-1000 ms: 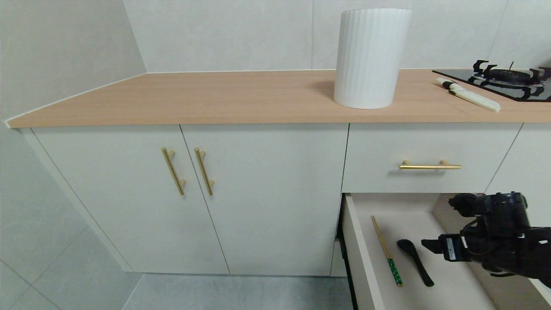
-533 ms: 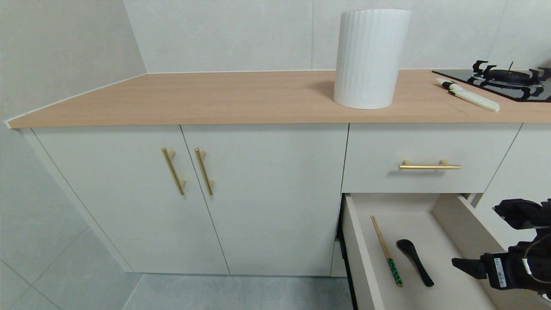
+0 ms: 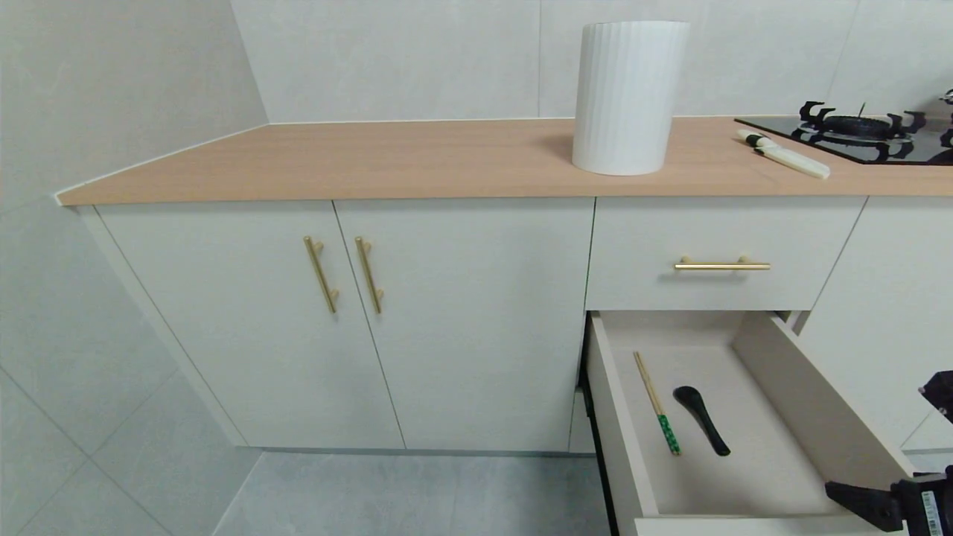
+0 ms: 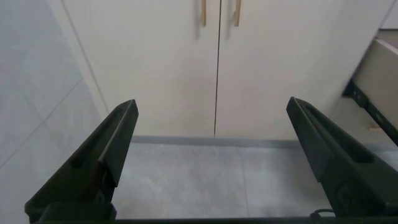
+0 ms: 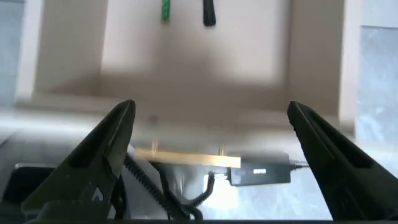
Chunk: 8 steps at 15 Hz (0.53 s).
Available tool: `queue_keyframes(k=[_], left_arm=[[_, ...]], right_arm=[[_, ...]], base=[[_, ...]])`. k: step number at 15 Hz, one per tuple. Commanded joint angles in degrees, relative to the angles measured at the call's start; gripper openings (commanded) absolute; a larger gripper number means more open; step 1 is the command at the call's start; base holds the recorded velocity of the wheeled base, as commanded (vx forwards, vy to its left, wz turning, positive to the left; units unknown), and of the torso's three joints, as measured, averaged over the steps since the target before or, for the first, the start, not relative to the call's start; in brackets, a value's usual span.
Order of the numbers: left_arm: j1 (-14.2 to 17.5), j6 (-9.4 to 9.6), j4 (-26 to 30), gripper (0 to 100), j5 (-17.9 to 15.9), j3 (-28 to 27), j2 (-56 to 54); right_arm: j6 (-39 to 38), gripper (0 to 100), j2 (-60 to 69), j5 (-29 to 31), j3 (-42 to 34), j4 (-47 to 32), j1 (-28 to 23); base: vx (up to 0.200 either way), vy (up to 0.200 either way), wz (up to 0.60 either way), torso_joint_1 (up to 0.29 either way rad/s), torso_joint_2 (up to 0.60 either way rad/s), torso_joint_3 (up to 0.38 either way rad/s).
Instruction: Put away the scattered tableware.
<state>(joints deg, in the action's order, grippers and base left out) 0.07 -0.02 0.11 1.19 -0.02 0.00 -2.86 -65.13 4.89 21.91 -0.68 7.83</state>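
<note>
1. Drawing back from above the pulled-out drawer point(image 3: 789, 387), the right gripper point(image 5: 211, 106) is now seen at the lower right corner of the head view. Its fingers are spread wide and nothing is held. The whole head view is shifted too, so the camera is taken to have moved.
2. The left gripper point(image 4: 211, 104) is likewise spread and bare, before the cupboard doors point(image 3: 246, 320).
3. The chopsticks point(image 3: 655, 402) and black spoon point(image 3: 701, 420) are laid just beside each other in the drawer's left half. Both long axes run from upper left to lower right. The green ends and spoon handle are pointed toward the drawer front.
4. On the wooden countertop point(image 3: 409, 156) a white ribbed container point(image 3: 625, 97), a knife point(image 3: 783, 154) and a hob point(image 3: 849, 134) are seen; grey floor tiles point(image 3: 409, 499) lie below.
</note>
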Motion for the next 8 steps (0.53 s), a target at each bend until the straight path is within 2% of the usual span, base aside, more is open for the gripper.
queue_keyframes(k=[1,3,4,8], left_arm=[[0.01,-0.06,-0.02,100,0.04,0.02,0.0],[0.01,-0.06,-0.02,100,0.04,0.02,0.0],[0.01,-0.06,-0.02,100,0.04,0.02,0.0],[0.01,-0.06,-0.02,100,0.04,0.02,0.0]], right_arm=[[0.05,100,3.44,-0.05,-0.02,-2.66,0.44],[0.05,100,3.61,-0.05,-0.02,-5.03,0.79],[0.14,100,2.73,-0.14,0.07,-8.81,1.4],[0.05,100,-5.09,-7.26,-0.29,-9.16,2.11]], base=[[0.0,0.0,0.0,0.0,0.0,0.0],[0.0,0.0,0.0,0.0,0.0,0.0],[0.0,0.0,0.0,0.0,0.0,0.0],[0.0,0.0,0.0,0.0,0.0,0.0]])
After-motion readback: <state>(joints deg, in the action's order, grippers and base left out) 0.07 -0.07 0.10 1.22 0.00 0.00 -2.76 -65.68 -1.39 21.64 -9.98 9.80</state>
